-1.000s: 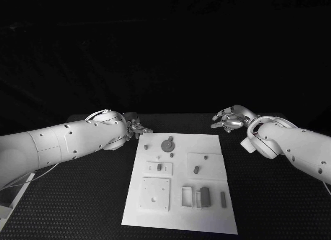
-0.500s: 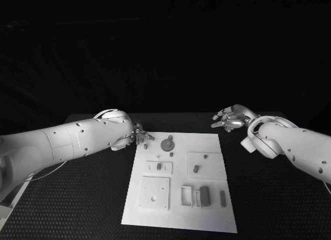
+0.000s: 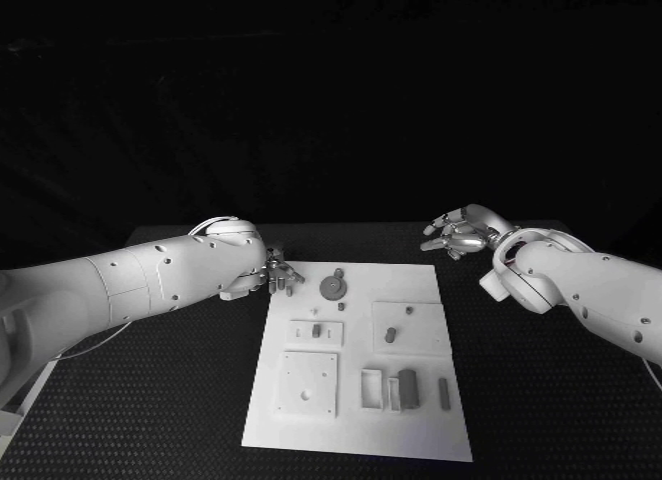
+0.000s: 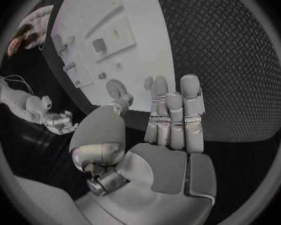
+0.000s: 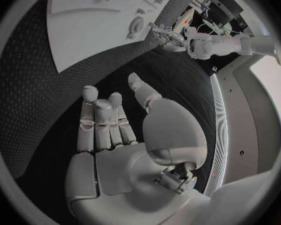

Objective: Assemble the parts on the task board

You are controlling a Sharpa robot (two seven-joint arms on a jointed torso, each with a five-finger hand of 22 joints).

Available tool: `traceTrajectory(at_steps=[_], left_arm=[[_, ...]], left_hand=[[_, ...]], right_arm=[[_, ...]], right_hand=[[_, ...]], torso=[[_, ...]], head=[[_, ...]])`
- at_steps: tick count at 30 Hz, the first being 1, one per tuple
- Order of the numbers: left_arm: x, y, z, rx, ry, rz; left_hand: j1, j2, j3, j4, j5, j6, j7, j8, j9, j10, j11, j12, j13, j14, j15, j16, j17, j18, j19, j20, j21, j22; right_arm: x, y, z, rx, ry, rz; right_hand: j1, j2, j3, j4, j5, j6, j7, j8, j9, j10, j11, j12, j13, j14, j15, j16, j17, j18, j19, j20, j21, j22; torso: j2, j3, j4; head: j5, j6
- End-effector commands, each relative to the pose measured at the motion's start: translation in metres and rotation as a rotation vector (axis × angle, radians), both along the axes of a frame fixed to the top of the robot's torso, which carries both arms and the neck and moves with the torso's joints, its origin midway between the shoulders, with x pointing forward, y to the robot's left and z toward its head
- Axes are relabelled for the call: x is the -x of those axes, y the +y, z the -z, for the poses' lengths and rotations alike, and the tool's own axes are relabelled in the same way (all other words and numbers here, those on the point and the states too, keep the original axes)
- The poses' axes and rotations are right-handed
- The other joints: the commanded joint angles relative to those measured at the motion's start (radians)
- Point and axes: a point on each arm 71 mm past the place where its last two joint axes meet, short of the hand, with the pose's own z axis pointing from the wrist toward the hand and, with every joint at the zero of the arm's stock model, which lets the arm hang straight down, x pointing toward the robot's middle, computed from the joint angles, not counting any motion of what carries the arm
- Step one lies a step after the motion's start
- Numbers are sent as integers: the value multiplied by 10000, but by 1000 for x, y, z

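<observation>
From the head view, the task board [image 3: 363, 365] lies in the middle of the black table [image 3: 173, 400], its long axis running away from the robot. The left hand [image 3: 278, 273] is just beside the board's far left corner, near the round part [image 3: 334, 288]. The right hand [image 3: 458, 236] is beyond the far right corner, more apart from the parts, so I judge the left hand is nearer.

In the left wrist view, the left hand [image 4: 168, 120] holds nothing, fingers straight and together, and the round part [image 4: 117, 88] lies just ahead of the thumb tip.

In the right wrist view, the right hand [image 5: 115, 127] is also empty with fingers extended, and the board [image 5: 97, 20] is well ahead of it.
</observation>
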Motion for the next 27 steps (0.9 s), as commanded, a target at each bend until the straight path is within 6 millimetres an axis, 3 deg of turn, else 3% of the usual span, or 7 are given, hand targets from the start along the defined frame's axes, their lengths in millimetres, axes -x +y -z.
traceTrajectory(at_steps=[1,7,12,16,17,24,27], left_arm=[[1,-1,3,-214,310,186],[2,0,6,-216,355,146],[1,1,7,-181,312,77],[0,0,7,-121,316,21],[0,0,7,-118,329,41],[0,0,7,-99,414,33],[0,0,8,-39,452,-2]], left_hand=[[94,479,-812,-390,316,21,-65,-24,25,-13,11,51,130,-192,-59,261,186,719,-222,-95,295,443],[442,1068,-1941,-659,393,100,-55,-220,-3,-81,-82,11,346,-337,-86,398,183,733,-488,-186,454,832],[1055,1203,-2720,-259,411,216,-86,-443,-33,-78,-67,-94,539,-357,-119,461,52,733,-497,-217,389,952],[1981,1307,-3442,607,426,296,-76,-627,-16,-58,-71,-216,702,-367,-122,515,-90,732,-432,-224,286,1023],[2795,1321,-4049,1452,413,420,-210,-673,44,33,-4,-244,828,-357,-57,574,-173,723,-356,-210,222,1074],[3122,1505,-4399,1503,455,334,-51,-792,49,-55,-62,-353,862,-393,-98,570,-245,719,-341,-203,135,1085],[3225,1526,-4474,1501,469,334,-48,-812,56,-50,-64,-366,879,-394,-96,576,-263,716,-329,-204,114,1090]], right_arm=[[-1,0,-2,-263,-271,86],[-1,-1,-2,-628,-108,157],[-2,-1,-2,-802,-60,173],[-2,0,-2,-947,10,141],[-2,1,-1,-969,43,120],[-2,3,0,-1119,188,8],[-2,2,0,-1161,211,3]], right_hand=[[10,86,-24,-4,15,-3,55,-59,5,-49,2,53,-12,-67,2,62,-16,101,5,50,-55,82],[-172,42,125,-3,23,-157,186,-137,-14,-573,118,-707,-542,-904,160,-1126,-619,-65,-963,349,-906,-297],[-315,-28,392,-32,26,-284,364,-155,11,-1038,383,-1969,-1549,-1871,508,-2905,-1543,-328,-2180,753,-2167,-989],[-338,-66,550,-12,16,-414,444,-141,48,-1070,565,-2949,-2464,-2174,951,-4313,-2272,-448,-2788,1029,-3007,-1540],[-313,-84,593,17,23,-480,478,-162,44,-1218,646,-3246,-2682,-2397,1089,-4699,-2457,-505,-3038,1092,-3229,-1659],[-252,-62,666,-4,8,-623,526,-122,93,-1312,1063,-4836,-4055,-3270,1968,-6834,-3497,-875,-4392,1453,-4331,-2173],[-201,-48,603,-4,16,-689,546,-122,95,-1325,1170,-5273,-4467,-3551,2201,-7421,-3775,-1021,-4884,1546,-4629,-2239]], torso=[[2,-3,7],[4,0,9],[0,-8,15],[-8,-1,13],[-6,0,13],[-13,7,0],[-11,11,2]], head=[[-1,-26],[-1,-54],[-14,-73],[-6,-96],[-15,-97],[-3,-96],[-11,-91]])
